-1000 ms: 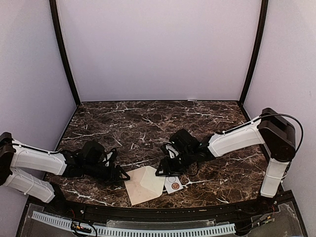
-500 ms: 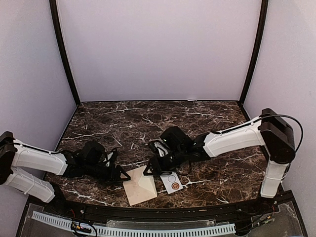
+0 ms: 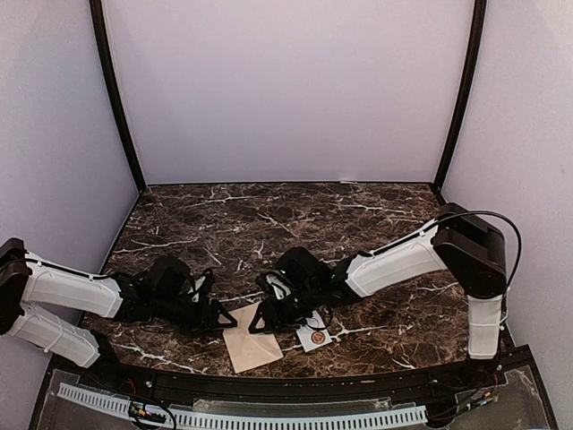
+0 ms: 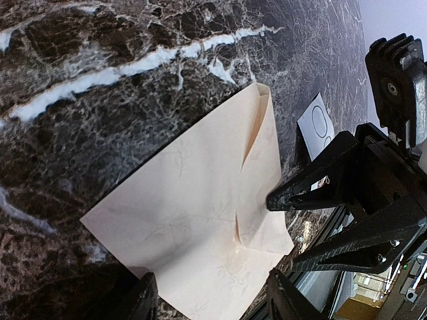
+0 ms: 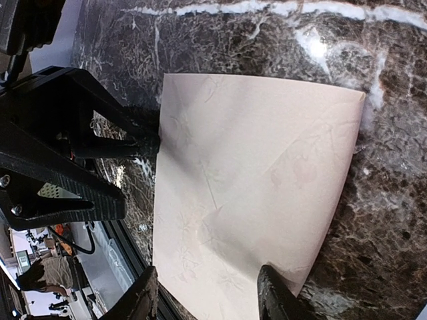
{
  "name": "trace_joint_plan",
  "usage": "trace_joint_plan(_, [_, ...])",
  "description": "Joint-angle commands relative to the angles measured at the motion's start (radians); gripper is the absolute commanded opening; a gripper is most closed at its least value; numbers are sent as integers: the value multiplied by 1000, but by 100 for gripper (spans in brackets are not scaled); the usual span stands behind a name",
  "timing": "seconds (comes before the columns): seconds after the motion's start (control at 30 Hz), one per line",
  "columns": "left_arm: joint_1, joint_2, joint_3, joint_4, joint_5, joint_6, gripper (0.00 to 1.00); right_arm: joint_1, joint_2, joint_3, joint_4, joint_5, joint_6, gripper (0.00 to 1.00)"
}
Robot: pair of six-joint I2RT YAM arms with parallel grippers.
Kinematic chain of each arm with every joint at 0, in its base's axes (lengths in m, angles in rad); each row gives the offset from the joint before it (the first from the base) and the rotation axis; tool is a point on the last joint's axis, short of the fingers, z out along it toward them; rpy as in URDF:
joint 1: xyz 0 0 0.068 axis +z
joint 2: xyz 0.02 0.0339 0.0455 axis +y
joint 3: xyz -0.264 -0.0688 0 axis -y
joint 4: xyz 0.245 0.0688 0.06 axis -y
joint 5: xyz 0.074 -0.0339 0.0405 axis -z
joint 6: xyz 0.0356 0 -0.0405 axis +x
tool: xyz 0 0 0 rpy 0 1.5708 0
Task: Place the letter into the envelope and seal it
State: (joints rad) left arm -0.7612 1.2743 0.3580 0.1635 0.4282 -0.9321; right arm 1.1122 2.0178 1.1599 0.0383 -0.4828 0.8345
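The pinkish-tan envelope point(image 3: 252, 349) lies flat near the table's front edge, its pointed flap folded over the body point(image 4: 257, 167). No letter shows in any view. My left gripper point(image 3: 226, 322) is open at the envelope's left edge, and one of its fingers point(image 5: 113, 143) touches that edge. In its own view the left gripper point(image 4: 212, 300) straddles a corner of the envelope point(image 4: 180, 220). My right gripper point(image 3: 255, 324) is open low over the envelope's right part, and one finger point(image 4: 300, 190) rests its tip on the folded flap. From the right wrist, the right gripper point(image 5: 208, 297) hangs over the envelope point(image 5: 253, 167).
A small white card point(image 3: 315, 338) printed with circles lies just right of the envelope, partly under my right arm. The black front rail point(image 3: 286, 381) runs close below the envelope. Dark marble table point(image 3: 269, 215) stretches back to the purple walls.
My right gripper has swept left over the envelope, and the flap that pointed out to the right now lies folded over the body. The left arm has stayed put.
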Motion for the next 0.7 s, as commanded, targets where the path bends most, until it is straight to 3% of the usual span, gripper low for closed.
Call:
trace_joint_plan(0.0, [5,-13,-8,6,1,5,54,9,19,7,17,-3,13,49])
trace_joint_plan(0.37, [2,-135,165,-217,-142,126,54,-47,-269,-110,-84,116,-30,60])
trace_joint_plan(0.67, [-51,-13,335,-146,-102,153,55,-201,-430,-349,-101,154,-53,65])
